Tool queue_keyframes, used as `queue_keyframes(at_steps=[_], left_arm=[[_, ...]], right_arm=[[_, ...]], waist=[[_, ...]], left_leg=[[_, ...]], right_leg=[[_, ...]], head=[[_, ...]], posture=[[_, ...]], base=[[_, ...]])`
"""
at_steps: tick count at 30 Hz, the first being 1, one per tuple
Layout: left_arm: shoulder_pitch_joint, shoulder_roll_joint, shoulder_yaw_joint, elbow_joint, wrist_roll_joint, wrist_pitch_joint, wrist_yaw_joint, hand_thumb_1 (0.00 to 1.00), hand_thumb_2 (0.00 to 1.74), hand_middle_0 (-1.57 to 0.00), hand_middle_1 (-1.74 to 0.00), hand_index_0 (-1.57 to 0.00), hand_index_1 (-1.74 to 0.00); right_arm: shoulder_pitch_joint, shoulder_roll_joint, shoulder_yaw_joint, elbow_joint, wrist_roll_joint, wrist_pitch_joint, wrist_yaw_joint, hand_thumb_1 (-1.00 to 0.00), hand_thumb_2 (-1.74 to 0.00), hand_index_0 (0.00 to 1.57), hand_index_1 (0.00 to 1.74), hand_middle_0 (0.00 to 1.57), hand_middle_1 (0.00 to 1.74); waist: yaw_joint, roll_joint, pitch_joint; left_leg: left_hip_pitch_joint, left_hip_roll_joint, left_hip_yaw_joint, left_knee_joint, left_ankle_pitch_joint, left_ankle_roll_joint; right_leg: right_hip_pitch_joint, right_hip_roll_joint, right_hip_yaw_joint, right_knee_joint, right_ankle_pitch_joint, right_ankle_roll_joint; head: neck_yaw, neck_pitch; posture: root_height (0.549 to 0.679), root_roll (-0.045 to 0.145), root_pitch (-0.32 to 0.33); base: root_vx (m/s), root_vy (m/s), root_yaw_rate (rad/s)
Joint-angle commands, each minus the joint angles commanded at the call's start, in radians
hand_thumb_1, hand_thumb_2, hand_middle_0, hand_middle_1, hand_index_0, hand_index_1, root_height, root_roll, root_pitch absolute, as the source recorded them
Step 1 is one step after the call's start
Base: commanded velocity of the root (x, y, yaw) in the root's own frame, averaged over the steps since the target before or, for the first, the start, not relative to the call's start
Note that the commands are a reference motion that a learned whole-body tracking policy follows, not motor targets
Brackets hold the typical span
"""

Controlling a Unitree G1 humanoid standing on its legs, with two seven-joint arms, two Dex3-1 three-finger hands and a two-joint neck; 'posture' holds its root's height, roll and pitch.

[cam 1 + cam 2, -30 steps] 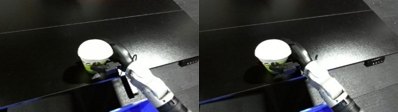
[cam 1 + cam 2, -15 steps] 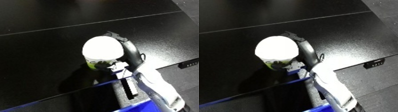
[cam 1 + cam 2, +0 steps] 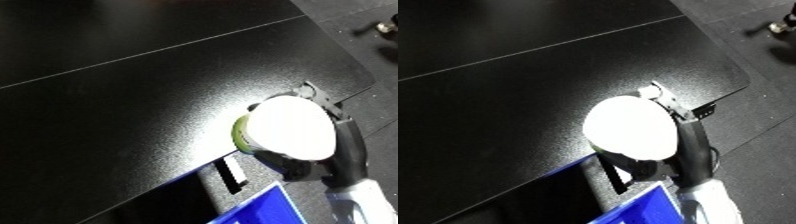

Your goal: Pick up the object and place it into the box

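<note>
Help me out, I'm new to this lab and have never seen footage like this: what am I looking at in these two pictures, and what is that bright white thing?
Both pictures come from a stereo camera on a humanoid robot's head, looking down: one from its left eye, one from its right, at the same instant, so they nearly match.

The dark expanse is a black table. The bright white shape is the top of a container, glaring in the light; a green band shows on its side in the left eye view. The robot's black right hand is curled round it, with the white forearm reaching in from the lower edge. The container does not touch the table.

The blue corner at the bottom is the bin meant to receive it. The left hand is not visible.
</note>
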Motion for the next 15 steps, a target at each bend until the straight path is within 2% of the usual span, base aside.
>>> queue_keyframes(at_steps=[3, 6, 8, 11, 13, 15], left_arm=[[0.014, -0.016, 0.010, 0.002, -0.018, -0.022, 0.003, 0.00, 0.00, 0.00, 0.00, 0.00, 0.00], [0.026, -0.034, 0.019, 0.002, -0.031, -0.041, 0.003, 0.00, 0.00, 0.00, 0.00, 0.00, 0.00], [0.032, -0.045, 0.025, 0.000, -0.040, -0.049, 0.002, 0.00, 0.00, 0.00, 0.00, 0.00, 0.00], [0.033, -0.063, 0.029, 0.004, -0.070, -0.061, -0.002, 0.00, 0.00, 0.00, 0.00, 0.00, 0.00], [0.037, -0.075, 0.025, 0.008, -0.096, -0.073, -0.006, 0.00, 0.00, 0.00, 0.00, 0.00, 0.00], [0.049, -0.084, 0.017, 0.006, -0.113, -0.084, -0.010, 0.00, 0.00, 0.00, 0.00, 0.00, 0.00]], right_arm=[[0.109, 0.013, -0.064, -0.009, -0.015, -0.055, -0.027, -0.90, -1.57, 1.41, 1.57, 1.41, 1.57], [0.206, 0.029, -0.115, -0.007, -0.013, -0.111, -0.027, -0.90, -1.57, 1.41, 1.57, 1.41, 1.57], [0.259, 0.036, -0.134, 0.000, -0.014, -0.137, -0.025, -0.90, -1.57, 1.41, 1.57, 1.41, 1.57], [0.315, 0.052, -0.141, 0.037, 0.042, -0.155, -0.005, -0.90, -1.57, 1.41, 1.57, 1.41, 1.57], [0.350, 0.072, -0.133, 0.088, 0.074, -0.175, 0.032, -0.90, -1.57, 1.41, 1.57, 1.41, 1.57], [0.384, 0.089, -0.124, 0.147, 0.070, -0.202, 0.072, -0.90, -1.57, 1.41, 1.57, 1.41, 1.57]], waist=[[-0.031, 0.002, 0.000], [-0.060, 0.008, 0.002], [-0.079, 0.014, 0.006], [-0.109, 0.023, 0.016], [-0.128, 0.029, 0.026], [-0.145, 0.034, 0.033]], left_leg=[[0.024, 0.006, 0.021, -0.018, -0.002, 0.0013], [0.047, 0.008, 0.044, -0.037, -0.001, 0.0017], [0.061, 0.008, 0.059, -0.045, -0.001, 0.0024], [0.079, 0.008, 0.078, -0.053, 0.008, 0.0005], [0.097, 0.005, 0.086, -0.060, 0.018, -0.0017], [0.116, 0.001, 0.094, -0.070, 0.026, -0.0019]], right_leg=[[0.011, 0.0102, 0.013, -0.014, 0.000, -0.0019], [0.020, 0.0185, 0.025, -0.027, 0.000, -0.0026], [0.022, 0.0234, 0.034, -0.035, 0.001, -0.0025], [0.026, 0.0307, 0.049, -0.047, 0.006, -0.0048], [0.035, 0.0367, 0.060, -0.053, 0.008, -0.0076], [0.045, 0.0422, 0.071, -0.057, 0.007, -0.0091]], head=[[0.008, 0.000], [0.035, -0.021], [0.067, -0.064], [0.106, -0.174], [0.139, -0.196], [0.167, -0.222]], posture=[[0.626, 0.062, -0.022], [0.627, 0.065, -0.022], [0.628, 0.067, -0.021], [0.630, 0.071, -0.022], [0.630, 0.072, -0.029], [0.631, 0.073, -0.036]], base=[[-0.029, 0.069, -0.253], [-0.032, 0.093, -0.238], [-0.048, 0.109, -0.218], [-0.060, 0.131, -0.231], [-0.020, 0.127, -0.231], [0.010, 0.106, -0.185]])
